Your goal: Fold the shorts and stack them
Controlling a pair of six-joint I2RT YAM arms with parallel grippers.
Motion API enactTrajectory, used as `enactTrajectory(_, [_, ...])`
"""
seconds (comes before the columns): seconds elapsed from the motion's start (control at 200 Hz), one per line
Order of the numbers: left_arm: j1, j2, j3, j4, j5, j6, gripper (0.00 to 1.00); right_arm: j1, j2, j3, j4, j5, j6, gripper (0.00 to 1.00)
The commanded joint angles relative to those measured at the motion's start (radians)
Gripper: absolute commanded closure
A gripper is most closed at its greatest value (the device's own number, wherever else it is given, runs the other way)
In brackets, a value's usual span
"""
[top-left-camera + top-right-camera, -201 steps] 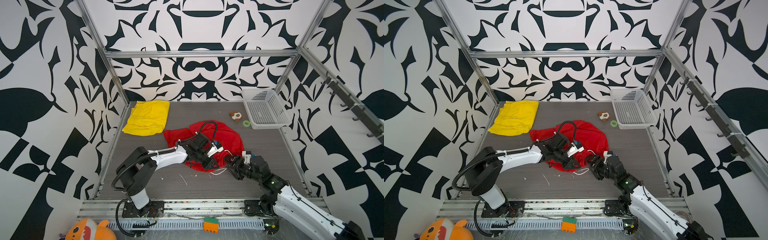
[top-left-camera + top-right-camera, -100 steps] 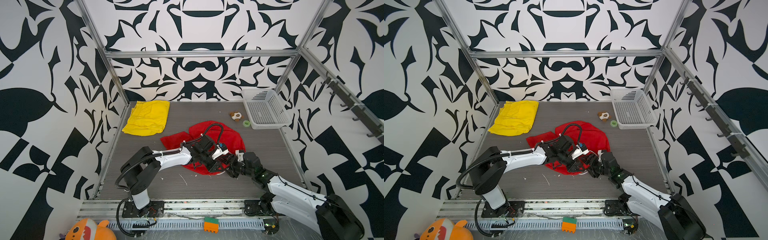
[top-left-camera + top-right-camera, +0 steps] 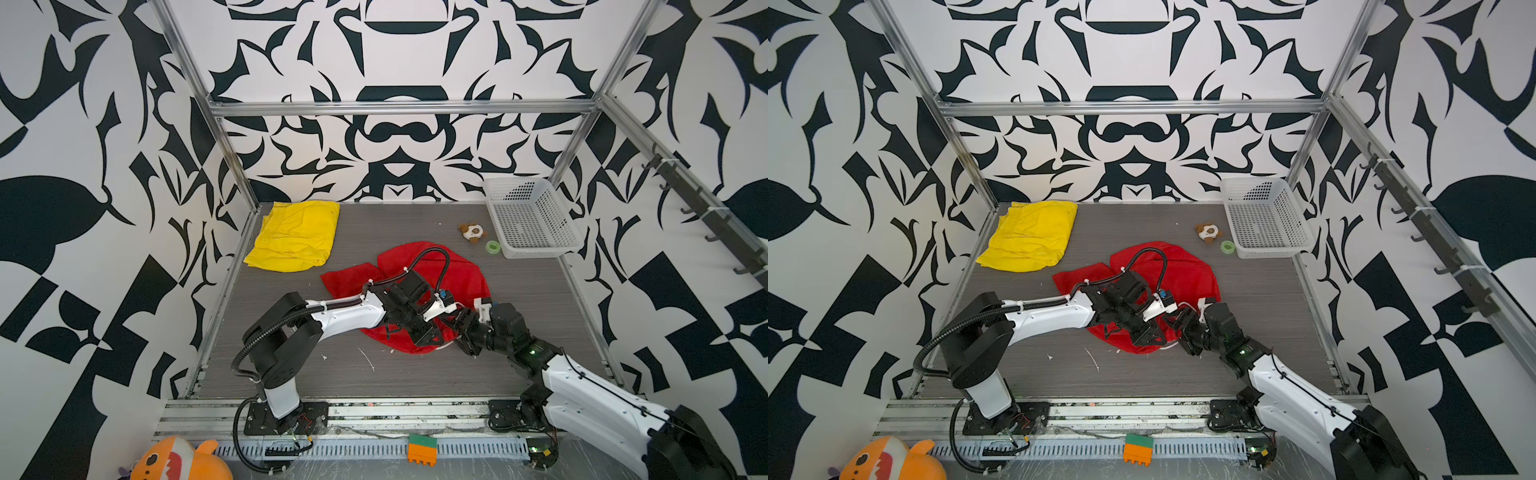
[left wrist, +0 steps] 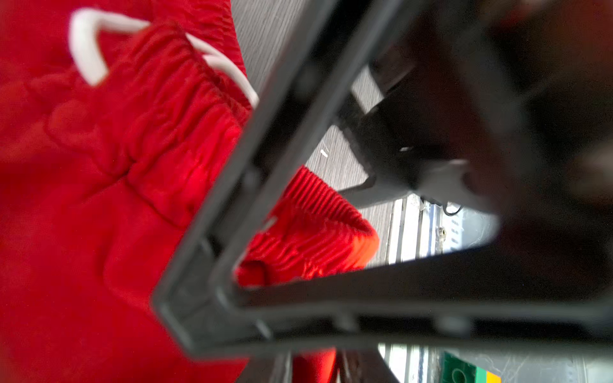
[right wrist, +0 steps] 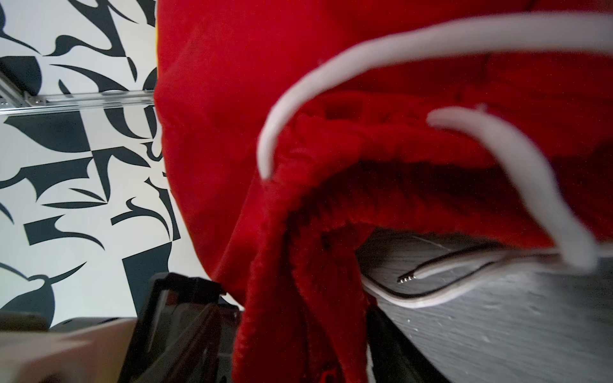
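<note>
The red shorts (image 3: 457, 270) (image 3: 1187, 270) lie crumpled mid-table, their white drawstring (image 5: 298, 99) (image 4: 86, 49) hanging loose. My left gripper (image 3: 432, 336) (image 3: 1150, 336) sits on their near edge, and in the left wrist view red cloth shows between its jaws (image 4: 315, 363). My right gripper (image 3: 459, 328) (image 3: 1177, 322) meets it from the right. A bunched strip of waistband runs taut into its jaws (image 5: 298, 348) and fills the gap. The waistband is lifted off the table there. The yellow shorts (image 3: 293, 237) (image 3: 1030, 237) lie folded at the back left.
A white mesh basket (image 3: 536, 245) stands at the back right, with a small plush toy (image 3: 471, 232) and a green tape roll (image 3: 493, 246) beside it. White scraps (image 3: 368, 359) lie near the front. A toy brick (image 3: 422, 448) sits on the front rail.
My left gripper has barely moved. My right gripper has come in to meet it, and the two now stand side by side on the near edge.
</note>
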Motion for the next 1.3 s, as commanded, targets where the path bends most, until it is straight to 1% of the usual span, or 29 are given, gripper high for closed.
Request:
enactTrajectory(0.0, [-0.006,0.006,0.034,-0.007,0.023,0.010,0.71,-0.001,0.056,0.038,0.041,-0.026,-0.023,0.36])
enactTrajectory(0.04, [-0.006,-0.003,0.032,0.000,0.010,-0.001,0.66,-0.001,0.079,0.040,0.052,-0.037,-0.029,0.42])
enactTrajectory(0.095, [-0.004,-0.023,0.026,0.009,-0.011,-0.026,0.56,-0.002,0.093,0.049,0.046,-0.044,-0.046,0.52])
enactTrajectory(0.16, [0.001,-0.060,0.010,0.017,-0.035,-0.055,0.47,-0.003,0.084,0.082,-0.034,-0.033,-0.097,0.64])
enactTrajectory(0.23, [0.017,-0.103,-0.016,0.027,-0.073,-0.108,0.42,-0.011,0.056,0.140,-0.185,0.007,-0.178,0.74])
enactTrajectory(0.295, [0.048,-0.143,-0.038,0.030,-0.126,-0.195,0.37,-0.032,0.030,0.178,-0.308,0.044,-0.244,0.81])
enactTrajectory(0.34, [0.080,-0.170,-0.055,0.026,-0.151,-0.252,0.36,-0.062,0.015,0.195,-0.373,0.056,-0.280,0.86])
enactTrajectory(0.395, [0.125,-0.206,-0.078,0.017,-0.212,-0.344,0.34,-0.113,-0.001,0.204,-0.422,0.043,-0.320,0.90])
enactTrajectory(0.495, [0.225,-0.279,-0.135,-0.021,-0.329,-0.494,0.31,-0.222,-0.024,0.202,-0.478,-0.001,-0.381,0.93])
enactTrajectory(0.55, [0.280,-0.322,-0.179,-0.031,-0.367,-0.555,0.29,-0.256,-0.032,0.202,-0.512,-0.004,-0.413,0.94])
enactTrajectory(0.61, [0.338,-0.376,-0.238,-0.025,-0.406,-0.624,0.27,-0.271,-0.033,0.209,-0.538,0.002,-0.444,0.94])
enactTrajectory(0.73, [0.455,-0.467,-0.361,0.002,-0.438,-0.763,0.24,-0.273,-0.018,0.222,-0.554,0.006,-0.479,0.95])
enactTrajectory(0.755, [0.479,-0.513,-0.383,0.003,-0.444,-0.785,0.24,-0.273,-0.016,0.222,-0.552,0.003,-0.481,0.95])
enactTrajectory(0.815, [0.526,-0.556,-0.433,-0.007,-0.478,-0.843,0.25,-0.273,-0.009,0.221,-0.538,-0.004,-0.481,0.95])
enactTrajectory(0.875, [0.566,-0.590,-0.471,-0.032,-0.519,-0.913,0.30,-0.273,-0.007,0.217,-0.519,-0.012,-0.478,0.96])
enactTrajectory(0.97, [0.627,-0.623,-0.509,-0.068,-0.557,-1.002,0.35,-0.272,-0.007,0.217,-0.503,-0.013,-0.475,0.96])
enactTrajectory(1.125, [0.723,-0.585,-0.515,-0.053,-0.510,-1.010,0.35,-0.273,-0.007,0.228,-0.499,-0.017,-0.478,0.96])
enactTrajectory(1.27, [0.769,-0.484,-0.473,-0.037,-0.472,-0.983,0.35,-0.273,-0.009,0.234,-0.505,-0.025,-0.483,0.97])
enactTrajectory(1.295, [0.771,-0.440,-0.464,-0.033,-0.468,-0.973,0.35,-0.273,-0.011,0.234,-0.505,-0.027,-0.483,0.97])
